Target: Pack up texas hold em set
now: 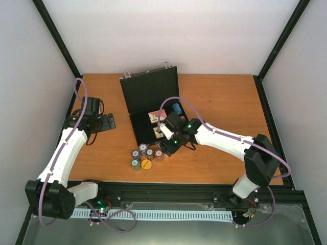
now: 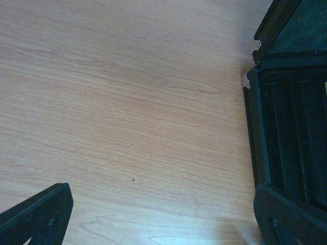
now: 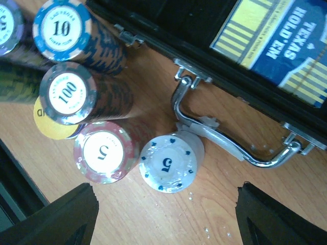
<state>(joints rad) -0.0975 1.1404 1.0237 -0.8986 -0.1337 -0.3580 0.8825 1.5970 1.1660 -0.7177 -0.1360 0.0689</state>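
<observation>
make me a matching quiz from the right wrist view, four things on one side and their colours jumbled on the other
Things
1. stack topped by a 10 chip
2. disc marked D
3. stack topped by a 5 chip, the one next to the handle
4. case handle

Colours
a. silver
b. mostly white
c. yellow
d. blue-and-white rim

Pairs: 1-d, 2-c, 3-b, 4-a
</observation>
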